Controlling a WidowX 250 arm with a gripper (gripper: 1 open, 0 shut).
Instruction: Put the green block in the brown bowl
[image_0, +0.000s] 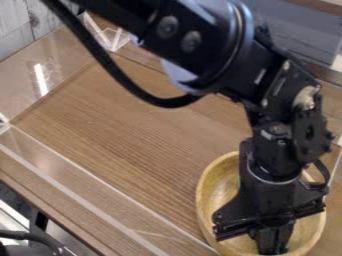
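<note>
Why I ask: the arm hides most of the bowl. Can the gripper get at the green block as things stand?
Probably yes: the gripper is down inside the brown bowl, shut, nothing blocking it. The green block itself is hidden beneath it.

Grained wood table (120, 130); pale wooden brown bowl (214, 190); glossy black arm (201, 45).
</note>
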